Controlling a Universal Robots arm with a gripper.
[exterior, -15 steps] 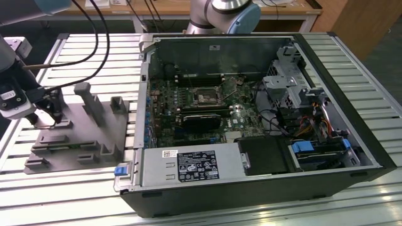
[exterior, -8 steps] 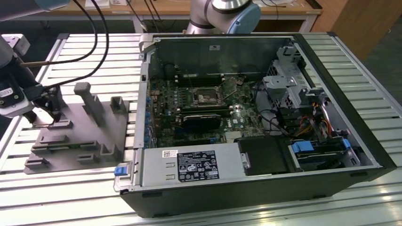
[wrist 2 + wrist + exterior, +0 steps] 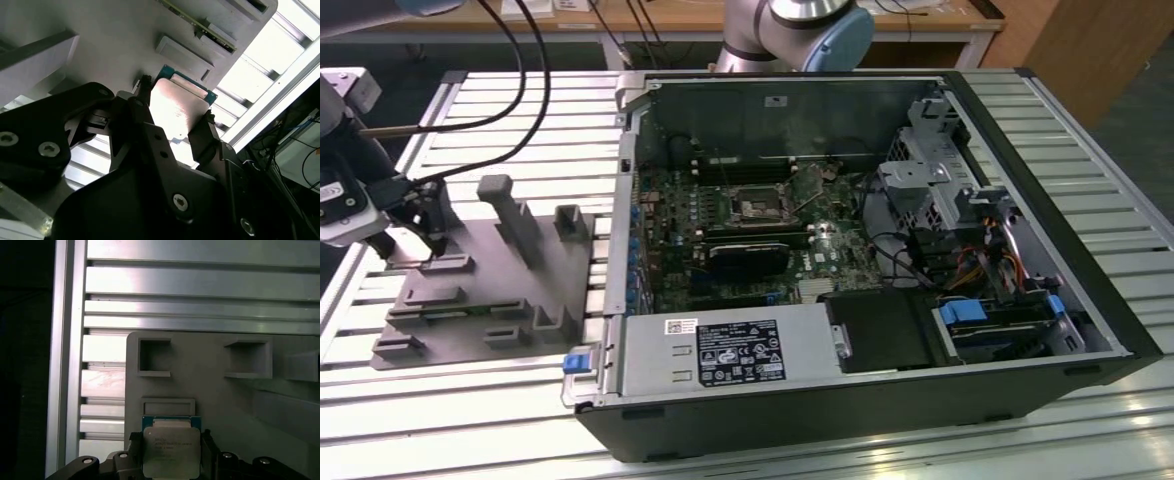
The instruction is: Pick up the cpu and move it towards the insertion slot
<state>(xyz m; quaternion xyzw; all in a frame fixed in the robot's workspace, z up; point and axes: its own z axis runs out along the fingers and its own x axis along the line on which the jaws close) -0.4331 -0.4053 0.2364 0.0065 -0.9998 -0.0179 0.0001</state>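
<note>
The cpu (image 3: 171, 452), a flat square chip with a silvery top and a green rim, sits between my fingers in both wrist views, low over the grey plastic fixture (image 3: 210, 370). My gripper (image 3: 169, 440) is shut on the cpu (image 3: 177, 107), one finger against each side edge. In the exterior view my gripper (image 3: 420, 245) stands over the far left corner of the fixture (image 3: 480, 300). The insertion slot (image 3: 758, 207), a dark square socket with a silver frame, lies on the motherboard inside the open computer case, well off to the exterior view's right of my gripper.
The fixture carries upright grey posts (image 3: 514, 215) and rectangular recesses (image 3: 154, 357). The silver case wall (image 3: 630, 190) rises between the fixture and the motherboard. Inside are a power supply (image 3: 720, 352), a drive cage (image 3: 927, 175) and cables. A second arm's base (image 3: 801, 30) stands behind the case.
</note>
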